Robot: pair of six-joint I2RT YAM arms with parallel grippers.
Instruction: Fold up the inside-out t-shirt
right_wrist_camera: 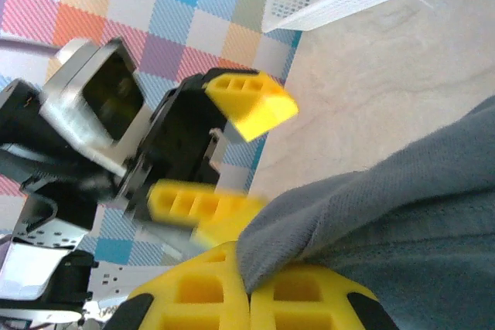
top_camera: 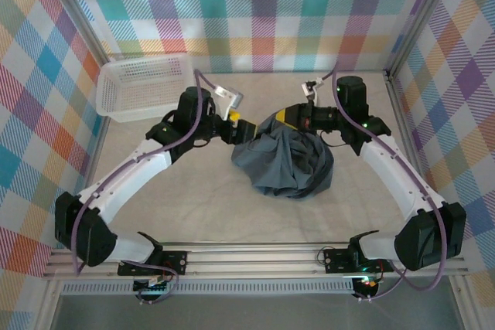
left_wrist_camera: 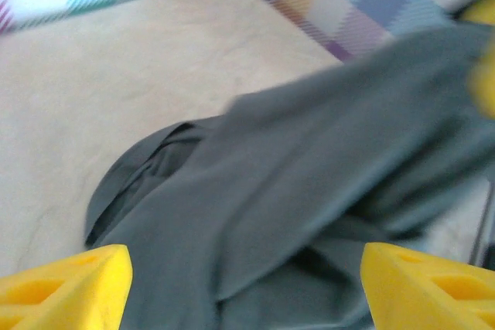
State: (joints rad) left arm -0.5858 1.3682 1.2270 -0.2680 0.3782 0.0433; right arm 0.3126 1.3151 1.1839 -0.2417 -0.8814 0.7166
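The inside-out t-shirt [top_camera: 288, 161] lies bunched in a wrinkled heap on the worktop [top_camera: 193, 206], to the right of the white lattice basket [top_camera: 145, 86] and closer to the arm bases than the basket. The left gripper [top_camera: 241, 126] is positioned between the basket and the heap, at the heap's basket-side edge. Its fingers [left_wrist_camera: 69, 284] are spread wide and released, with nothing between them. The right gripper [right_wrist_camera: 249, 272] is further right of the basket, at the top of the heap. Its fingers are clenched on a raised fold of the t-shirt.
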